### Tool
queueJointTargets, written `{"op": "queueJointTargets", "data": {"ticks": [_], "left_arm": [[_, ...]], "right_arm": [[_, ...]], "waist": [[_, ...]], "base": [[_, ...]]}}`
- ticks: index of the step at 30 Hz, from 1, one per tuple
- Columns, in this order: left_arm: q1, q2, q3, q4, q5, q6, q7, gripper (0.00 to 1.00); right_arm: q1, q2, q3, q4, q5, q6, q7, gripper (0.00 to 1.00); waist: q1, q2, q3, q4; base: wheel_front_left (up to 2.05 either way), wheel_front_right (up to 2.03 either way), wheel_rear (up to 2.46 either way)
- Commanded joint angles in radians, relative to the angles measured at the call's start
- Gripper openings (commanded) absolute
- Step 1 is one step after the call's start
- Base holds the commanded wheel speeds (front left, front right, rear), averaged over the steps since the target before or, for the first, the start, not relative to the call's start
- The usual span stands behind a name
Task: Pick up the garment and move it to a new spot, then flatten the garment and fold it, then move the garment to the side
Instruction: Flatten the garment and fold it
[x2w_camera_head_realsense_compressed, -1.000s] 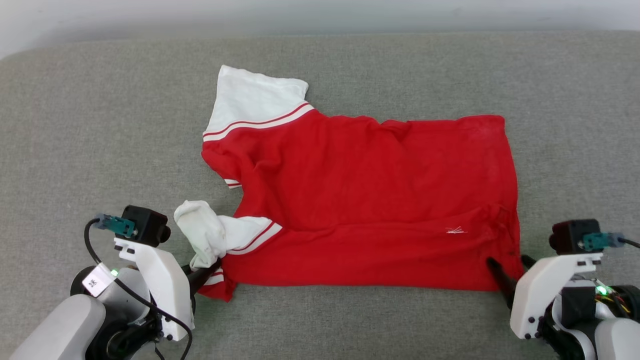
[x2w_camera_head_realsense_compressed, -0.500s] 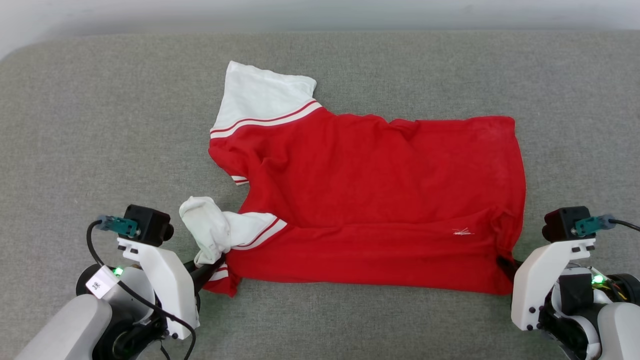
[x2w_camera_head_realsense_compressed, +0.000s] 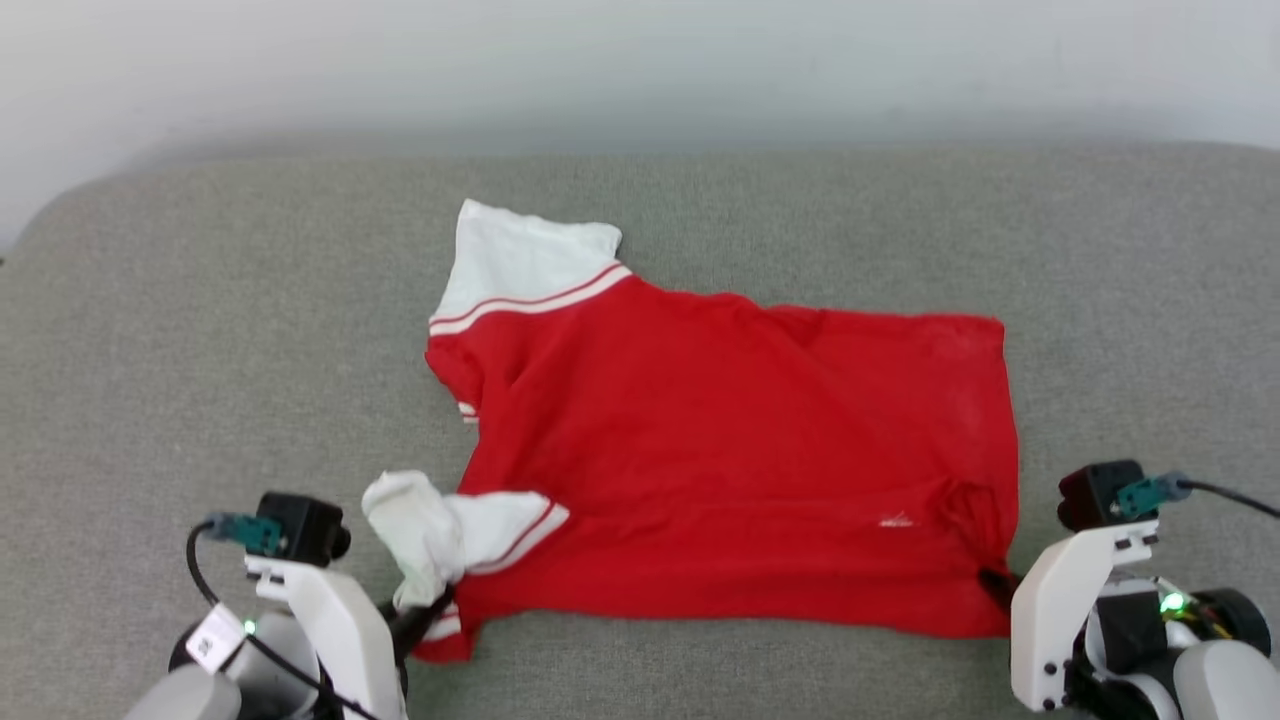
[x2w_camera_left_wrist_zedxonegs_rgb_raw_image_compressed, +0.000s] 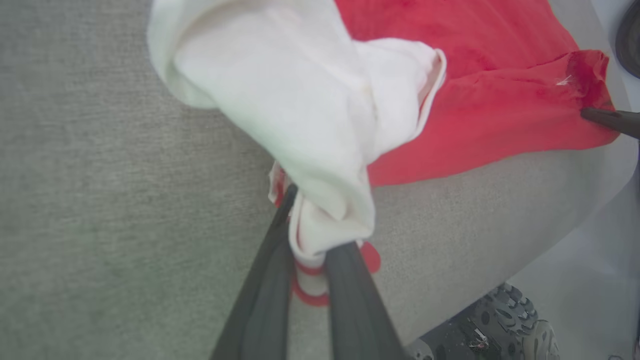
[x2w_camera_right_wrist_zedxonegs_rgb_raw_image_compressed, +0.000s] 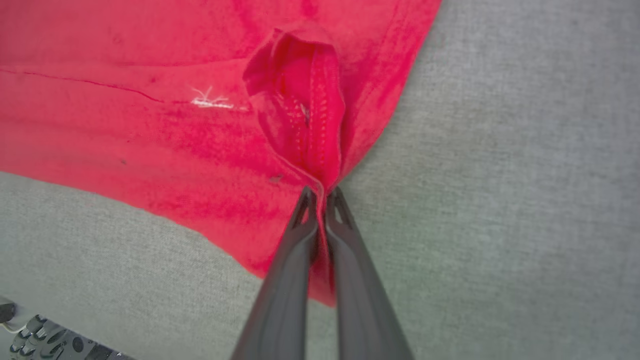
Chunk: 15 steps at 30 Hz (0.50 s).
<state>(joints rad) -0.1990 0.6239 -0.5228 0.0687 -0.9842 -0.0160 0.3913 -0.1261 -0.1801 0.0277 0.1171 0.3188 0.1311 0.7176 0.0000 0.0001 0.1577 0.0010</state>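
Note:
The garment (x2w_camera_head_realsense_compressed: 720, 440) lies spread sideways on the grey surface, red body facing up, one white sleeve (x2w_camera_head_realsense_compressed: 520, 260) at the far left. My left gripper (x2w_camera_head_realsense_compressed: 430, 612) is shut on the bunched near white sleeve (x2w_camera_left_wrist_zedxonegs_rgb_raw_image_compressed: 320, 130) and its striped trim at the garment's near left corner. My right gripper (x2w_camera_head_realsense_compressed: 995, 585) is shut on the red hem at the near right corner; in the right wrist view the fingertips (x2w_camera_right_wrist_zedxonegs_rgb_raw_image_compressed: 320, 197) pinch a raised fold of red cloth (x2w_camera_right_wrist_zedxonegs_rgb_raw_image_compressed: 305, 110). No letters or numbers show on the side facing up.
The grey cushioned surface (x2w_camera_head_realsense_compressed: 200, 380) stretches wide on all sides of the garment, with a pale wall (x2w_camera_head_realsense_compressed: 640, 60) behind its far edge. The robot's wheels (x2w_camera_left_wrist_zedxonegs_rgb_raw_image_compressed: 495, 325) sit below the near edge in the left wrist view.
The right gripper has shut on the garment's near right corner, which was between open fingers a second ago. The head camera has tilted, so the whole scene sits lower in view. Left grip unchanged.

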Motion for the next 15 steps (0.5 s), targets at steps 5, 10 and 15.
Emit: {"op": "queueJointTargets", "data": {"ticks": [5,10,15], "left_arm": [[0.086,0.012,-0.006,-0.006,-0.029,0.026,0.008,0.0],[0.172,0.029,-0.012,-0.039,-0.05,0.066,0.02,0.0],[0.241,0.04,-0.018,-0.06,-0.06,0.109,0.029,0.0]], "right_arm": [[0.051,-0.02,0.025,0.034,0.031,-0.001,-0.023,0.0],[0.104,-0.038,0.057,0.036,0.06,-0.001,-0.039,0.0],[0.157,-0.041,0.075,0.027,0.07,-0.001,-0.039,0.0]], "waist": [[0.0,-0.0001,-0.081,0.008],[0.0,-0.0001,-0.129,0.027],[0.0,-0.0001,-0.147,0.036]], "base": [[0.0,0.0,0.0],[0.0,0.0,0.0],[0.0,0.0,0.0]]}}
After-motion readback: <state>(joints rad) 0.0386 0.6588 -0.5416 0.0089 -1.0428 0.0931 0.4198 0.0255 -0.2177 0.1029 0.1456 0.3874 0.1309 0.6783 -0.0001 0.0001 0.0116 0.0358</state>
